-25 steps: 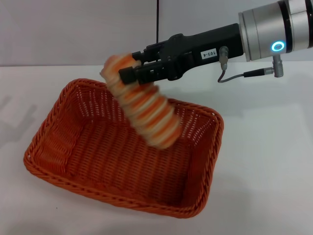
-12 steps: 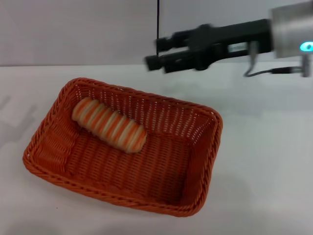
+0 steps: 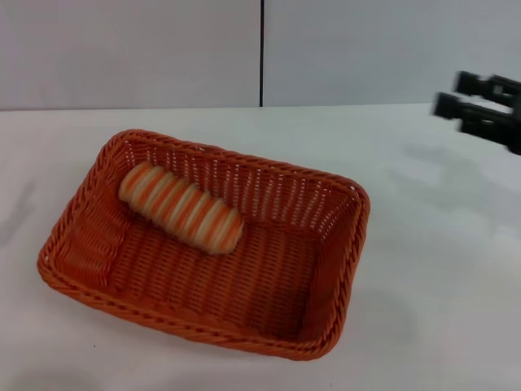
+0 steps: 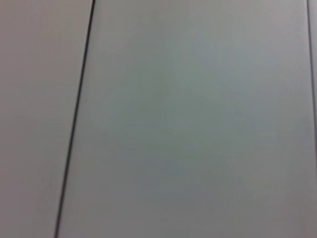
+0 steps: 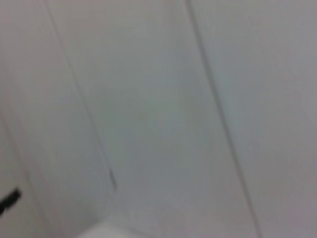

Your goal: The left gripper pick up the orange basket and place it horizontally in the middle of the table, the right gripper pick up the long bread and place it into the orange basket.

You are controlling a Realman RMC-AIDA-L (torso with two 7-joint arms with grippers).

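Note:
The orange basket (image 3: 326,269) lies flat on the white table (image 3: 440,269), its long side running across the head view. Inside it, against the far left part of the floor, rests the long bread (image 3: 181,208) with cream and orange-brown stripes. My right gripper (image 3: 462,96) is at the right edge of the head view, above the table and well away from the basket, open with nothing between its fingers. The left gripper is out of view. Both wrist views show only a pale wall with dark seams.
A grey wall with a vertical dark seam (image 3: 261,53) stands behind the table. Bare tabletop surrounds the basket on all sides.
One second ago the right gripper held the bread over the basket. It let go, the bread dropped into the basket, and the arm pulled away to the right.

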